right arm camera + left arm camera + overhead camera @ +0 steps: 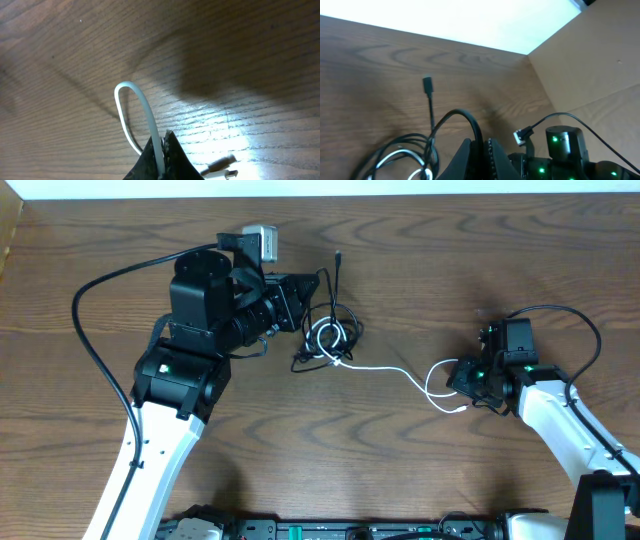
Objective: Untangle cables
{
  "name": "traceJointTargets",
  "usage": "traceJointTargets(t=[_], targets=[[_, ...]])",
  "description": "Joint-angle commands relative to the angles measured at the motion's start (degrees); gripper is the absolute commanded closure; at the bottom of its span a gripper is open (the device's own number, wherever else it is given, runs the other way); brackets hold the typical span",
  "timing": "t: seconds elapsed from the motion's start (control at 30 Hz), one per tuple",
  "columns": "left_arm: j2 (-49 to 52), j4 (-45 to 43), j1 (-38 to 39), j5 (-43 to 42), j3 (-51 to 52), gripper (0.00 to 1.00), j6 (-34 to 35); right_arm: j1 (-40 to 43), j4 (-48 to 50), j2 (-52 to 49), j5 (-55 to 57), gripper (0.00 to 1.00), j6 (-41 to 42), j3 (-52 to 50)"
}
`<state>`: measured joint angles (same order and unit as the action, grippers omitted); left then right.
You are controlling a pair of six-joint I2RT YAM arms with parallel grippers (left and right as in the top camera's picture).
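The black cable [336,300] lies in loose loops at the table's middle, one plug end [339,255] pointing to the far side. The white cable [385,370] is coiled inside those loops [327,338] and runs right to a small loop and metal plug [458,408]. My left gripper [296,302] is shut on a loop of the black cable [465,120], just left of the tangle [400,155]. My right gripper [462,376] is shut on the white cable [145,110] near its plug [225,174].
The wooden table [420,470] ends at a pale far edge [400,190]. A side wall or board [590,60] stands beyond the table corner in the left wrist view. Thick black arm wires [100,350] arc beside each arm.
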<state>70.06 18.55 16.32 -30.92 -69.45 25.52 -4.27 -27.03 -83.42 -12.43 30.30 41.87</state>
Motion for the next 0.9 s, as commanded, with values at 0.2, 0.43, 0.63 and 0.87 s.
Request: traceJointTargets(t=[0.2, 0.43, 0.63, 0.87], targets=[[-1.25, -1.79, 0.17, -4.42, 0.00, 0.92, 0.28, -0.33, -0.02, -0.28, -1.51, 0.99, -1.20, -0.44], [-1.25, -1.92, 0.17, -5.16, 0.00, 0.92, 0.31, -0.33, -0.42, -0.28, -1.44, 0.99, -1.22, -0.44], [-1.27, -2.01, 0.15, -5.09, 0.00, 0.92, 0.28, -0.33, -0.61, -0.28, -1.01, 0.99, -2.51, -0.44], [-1.36, -1.95, 0.17, -5.88, 0.02, 0.92, 0.79, -0.33, -1.01, -0.28, 0.63, 0.99, -4.66, -0.44]])
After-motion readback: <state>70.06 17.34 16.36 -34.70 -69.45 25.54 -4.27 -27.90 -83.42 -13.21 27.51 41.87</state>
